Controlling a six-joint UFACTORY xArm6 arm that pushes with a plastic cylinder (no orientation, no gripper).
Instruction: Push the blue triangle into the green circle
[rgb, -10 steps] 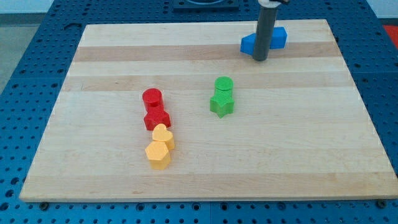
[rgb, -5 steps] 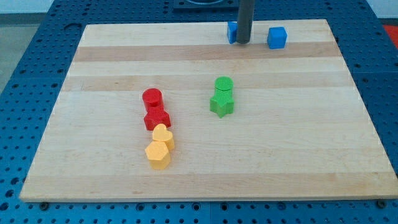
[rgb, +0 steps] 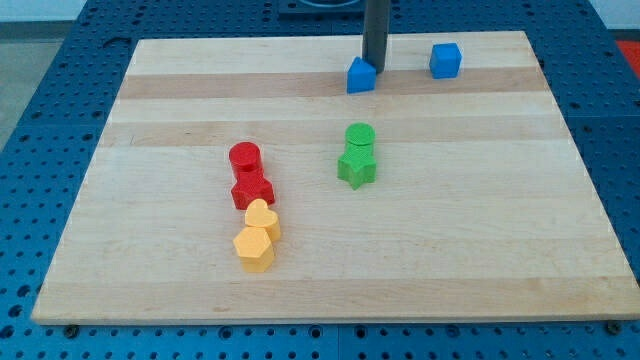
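While the blue triangle (rgb: 360, 76) sat near the tabletop's (rgb: 500, 220) top edge, a little right of the middle, my tip (rgb: 376, 70) stood just beside it on its upper right, touching it or very nearly so; the rod rose straight out of the view's top. As an end effector the rod had nothing that opens or closes, and it held nothing, only resting against or next to that block. Below the blue triangle, well apart from it and almost straight down the view, stood the green circle (rgb: 360, 136), with a green star (rgb: 357, 167) touching its lower side. To the right of the blue triangle, at about the same height and clearly separated from it, lay a blue cube (rgb: 446, 60). Down and to the left of the blue triangle, farther away than the green pair, a red cylinder (rgb: 245, 158) stood with a red star-like block (rgb: 252, 189) pressed against its lower side. Beneath those, farthest from the blue triangle, a yellow heart (rgb: 263, 219) and a yellow hexagonal block (rgb: 254, 248) continued the same column, each touching the next.
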